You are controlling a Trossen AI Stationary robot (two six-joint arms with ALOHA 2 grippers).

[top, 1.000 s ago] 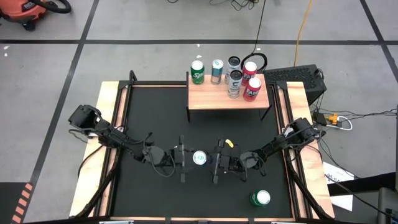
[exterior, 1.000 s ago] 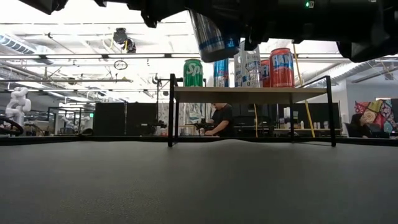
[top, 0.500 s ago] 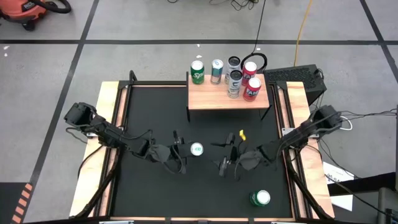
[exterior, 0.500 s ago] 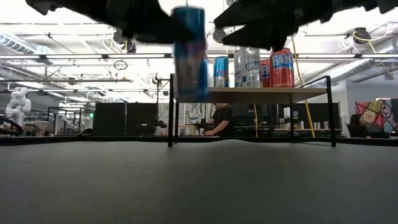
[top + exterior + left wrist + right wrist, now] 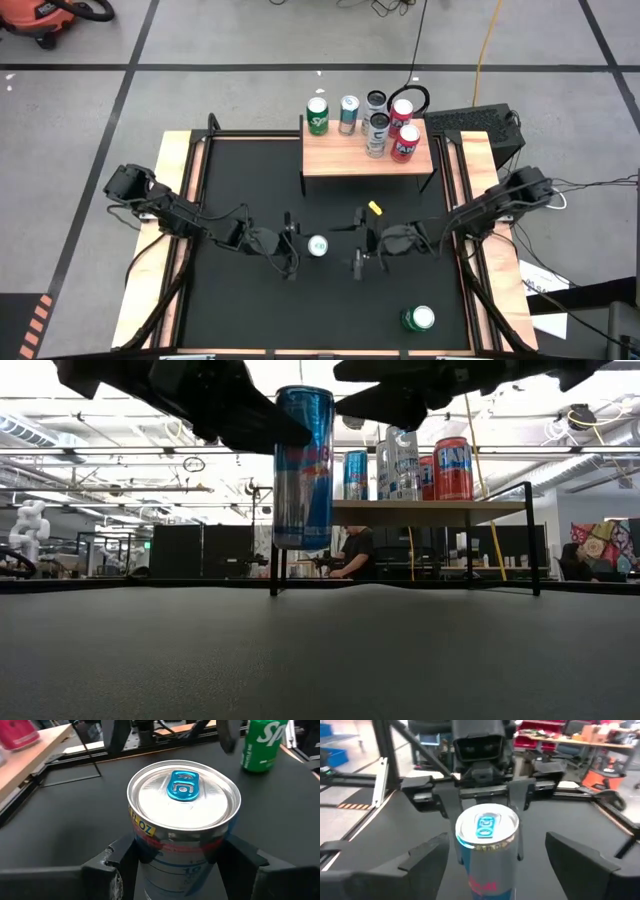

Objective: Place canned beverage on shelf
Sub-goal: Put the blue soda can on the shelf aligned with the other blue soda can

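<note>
A blue and silver can (image 5: 318,246) hangs upright above the middle of the black table, between my two grippers. It also shows in the low view (image 5: 303,465). My left gripper (image 5: 300,246) is shut on it from the table's left. My right gripper (image 5: 357,246) stands open just right of the can; its fingers (image 5: 427,860) are spread wide on either side and do not touch it. The shelf (image 5: 365,160), a light-wood top on black legs, stands at the far centre. Several cans stand on its back edge, among them a green one (image 5: 318,115) and a red one (image 5: 403,142). My left gripper pinches the can's upper side wall (image 5: 145,845), a little below the rim, between its two fingers (image 5: 117,862). The fingers come level from the table's left, one on each side of the can. The can is upright, top up, lifted clear of the table.
A green can (image 5: 418,319) stands on the table near the front right; it also shows in the left wrist view (image 5: 262,745). Wooden rails (image 5: 170,200) edge the table's sides. A person (image 5: 352,550) stands in the room beyond the shelf.
The can has come lower and has gone from tilted to upright, still in my left gripper. My right gripper has stayed near the can.
</note>
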